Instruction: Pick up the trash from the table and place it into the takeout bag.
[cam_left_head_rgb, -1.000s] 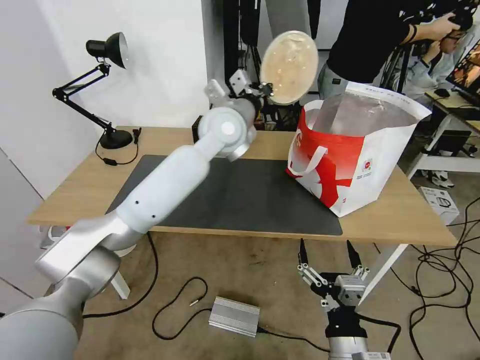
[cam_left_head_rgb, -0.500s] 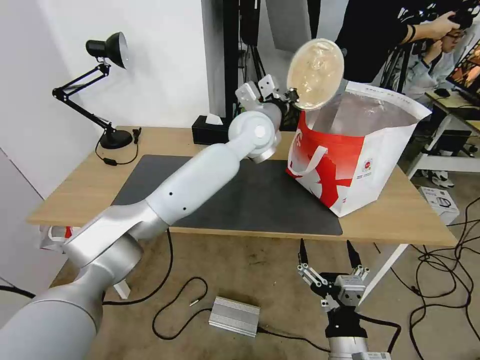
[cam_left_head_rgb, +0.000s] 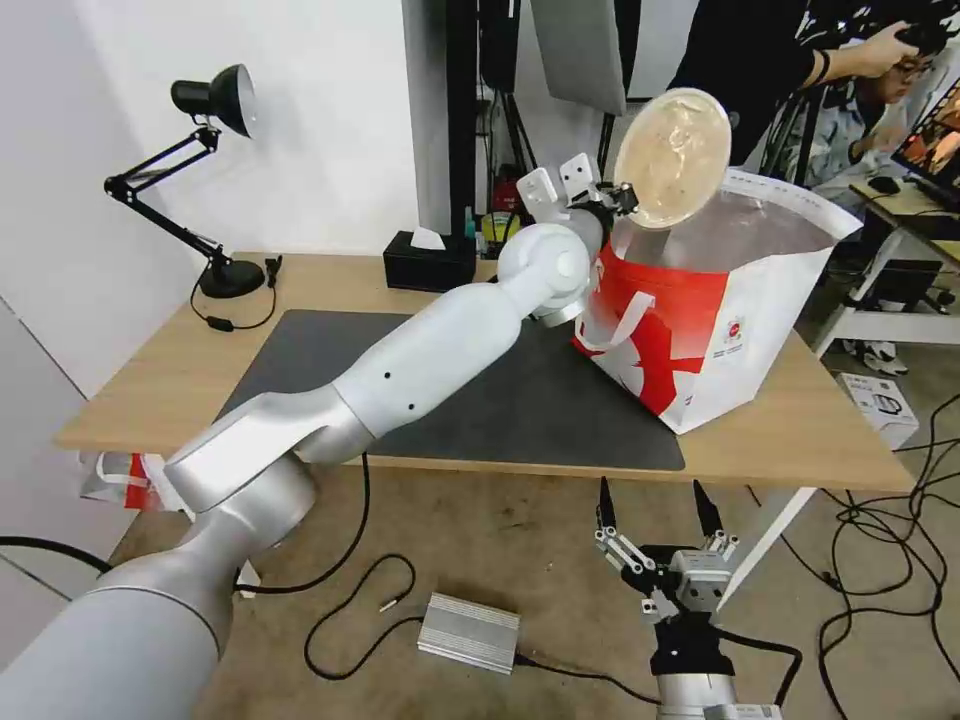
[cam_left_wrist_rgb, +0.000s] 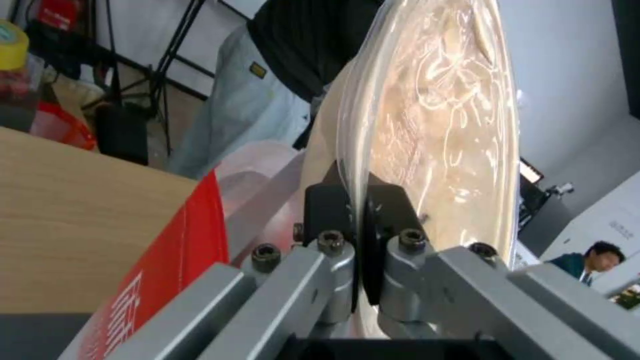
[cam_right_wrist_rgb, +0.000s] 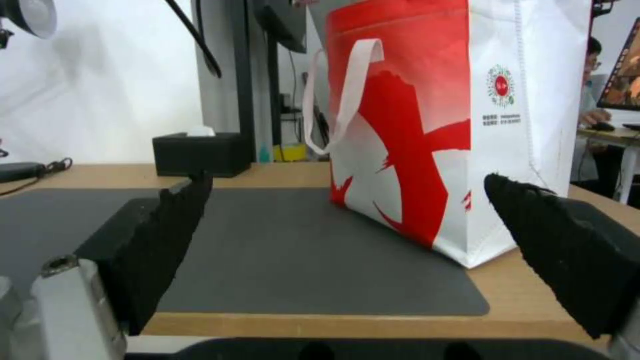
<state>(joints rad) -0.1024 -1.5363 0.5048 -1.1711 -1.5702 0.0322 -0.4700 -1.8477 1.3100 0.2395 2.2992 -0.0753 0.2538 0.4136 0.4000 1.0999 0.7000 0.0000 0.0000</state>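
My left gripper (cam_left_head_rgb: 622, 197) is shut on the rim of a beige bowl (cam_left_head_rgb: 672, 157), held on edge above the near-left rim of the open takeout bag (cam_left_head_rgb: 710, 300). In the left wrist view the black pads (cam_left_wrist_rgb: 327, 210) pinch the thin rim of the beige bowl (cam_left_wrist_rgb: 433, 110), with the red side of the takeout bag (cam_left_wrist_rgb: 167, 280) below. The bag stands on the right part of the table (cam_left_head_rgb: 160, 385), its foil lining showing. My right gripper (cam_left_head_rgb: 655, 520) is held open in front of the table's front edge; its view shows the takeout bag (cam_right_wrist_rgb: 427, 125) straight ahead.
A black tissue box (cam_left_head_rgb: 428, 262) and a black desk lamp (cam_left_head_rgb: 205, 170) stand at the back of the table. A dark grey mat (cam_left_head_rgb: 480, 400) covers the middle. Cables and a metal box (cam_left_head_rgb: 468, 632) lie on the floor. People stand behind the bag.
My left arm has swung to the right, carrying the beige bowl from above the table's back edge to over the bag's opening. The right arm has stayed put.
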